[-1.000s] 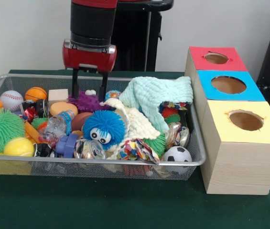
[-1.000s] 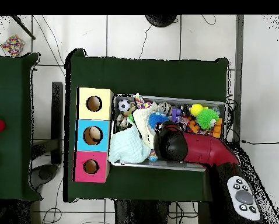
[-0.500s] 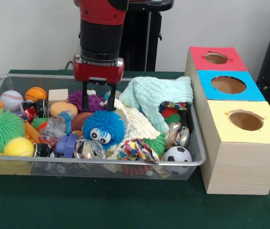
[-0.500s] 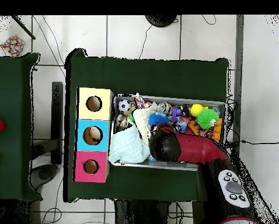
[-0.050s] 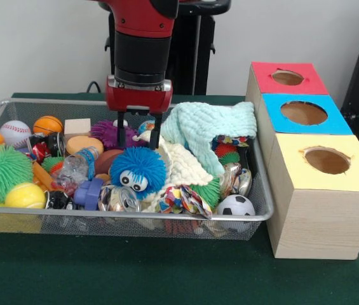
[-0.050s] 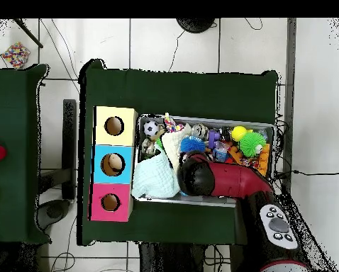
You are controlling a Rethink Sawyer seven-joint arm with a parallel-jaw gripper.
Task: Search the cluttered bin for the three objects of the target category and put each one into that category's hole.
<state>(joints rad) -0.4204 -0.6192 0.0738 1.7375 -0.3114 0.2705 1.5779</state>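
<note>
Wire bin (image 5: 14,219) on green bench (image 5: 166,273), long axis left-right, crammed with toys. Claw (image 5: 138,131) mid-bin, prongs apart, pointing straight down above blue fuzzy ball (image 5: 138,170), beside mint cloth (image 5: 208,130). Right: box row, red hole (image 5: 287,77) far, blue hole (image 5: 304,112), yellow hole (image 5: 326,160) near.

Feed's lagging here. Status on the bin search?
Hand open, empty, over blue fuzzy ball. Purple spiky ball just behind it. Mint cloth and cream cloth covering toys alongside.

Looks like a robotics lab – white tiled floor (image 6: 172,42) with loose cables (image 6: 201,32), green-covered tables (image 6: 179,92), a red and black arm (image 5: 142,44) on a pedestal.
</note>
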